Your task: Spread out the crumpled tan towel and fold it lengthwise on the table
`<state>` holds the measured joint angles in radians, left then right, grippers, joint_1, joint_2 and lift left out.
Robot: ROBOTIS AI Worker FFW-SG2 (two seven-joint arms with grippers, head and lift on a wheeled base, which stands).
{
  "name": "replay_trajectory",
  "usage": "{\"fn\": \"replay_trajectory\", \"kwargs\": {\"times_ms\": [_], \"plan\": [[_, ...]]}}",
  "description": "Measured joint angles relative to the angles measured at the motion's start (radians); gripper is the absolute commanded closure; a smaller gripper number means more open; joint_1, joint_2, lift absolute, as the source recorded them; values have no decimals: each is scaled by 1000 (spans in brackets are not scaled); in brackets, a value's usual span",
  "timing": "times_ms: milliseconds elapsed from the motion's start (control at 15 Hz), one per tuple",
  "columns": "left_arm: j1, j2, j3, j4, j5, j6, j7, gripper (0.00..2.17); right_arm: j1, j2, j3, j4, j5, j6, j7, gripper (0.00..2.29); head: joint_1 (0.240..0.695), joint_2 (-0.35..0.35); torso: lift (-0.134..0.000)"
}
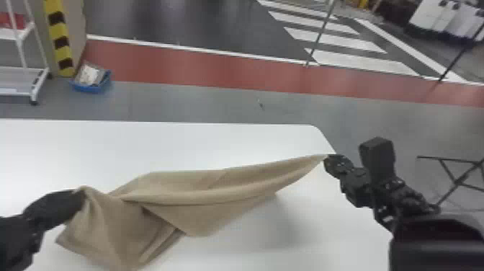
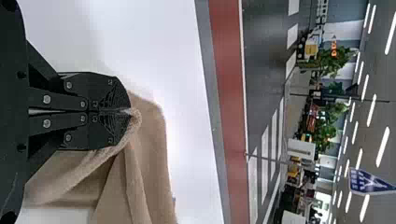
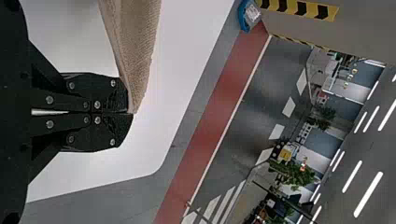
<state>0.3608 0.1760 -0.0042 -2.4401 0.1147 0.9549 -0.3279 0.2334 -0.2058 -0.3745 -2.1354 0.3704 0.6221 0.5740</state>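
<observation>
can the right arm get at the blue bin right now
Probably not: the right gripper is shut on the towel, and the blue bin sits on the floor beyond the table's far edge, over to the left.

one tan towel (image 1: pixel 216 191), two pincers (image 1: pixel 330 160), one table (image 1: pixel 216 144)

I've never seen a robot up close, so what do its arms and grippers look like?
Both arms are black and chunky, with jointed segments. The left gripper and right gripper each have two flat black fingers with tapered tips and small silvery screws.
</observation>
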Motion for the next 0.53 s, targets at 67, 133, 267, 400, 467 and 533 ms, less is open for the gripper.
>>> {"fn": "replay_trajectory", "kwargs": {"times_ms": [67,133,267,400,467,533], "plan": [[-4,6,51,10,3,1,-18,2084,-26,-19,1,21,5,0,2,2148,695,-323,-124],[-11,8,90,28,2,1,-28,2084,-46,-35,3,38,10,3,8,2148,695,-302,-124],[-26,8,152,78,5,2,-35,2084,-88,-61,15,68,18,26,25,2148,695,-249,-124],[-39,1,185,111,14,2,-36,2084,-110,-65,32,79,25,64,28,2148,695,-226,-124],[-55,-1,194,131,17,7,-37,2081,-117,-65,46,87,36,83,28,2142,695,-219,-124],[-82,-3,197,159,17,22,-38,2081,-122,-66,69,96,56,97,31,2142,695,-211,-124]]}}
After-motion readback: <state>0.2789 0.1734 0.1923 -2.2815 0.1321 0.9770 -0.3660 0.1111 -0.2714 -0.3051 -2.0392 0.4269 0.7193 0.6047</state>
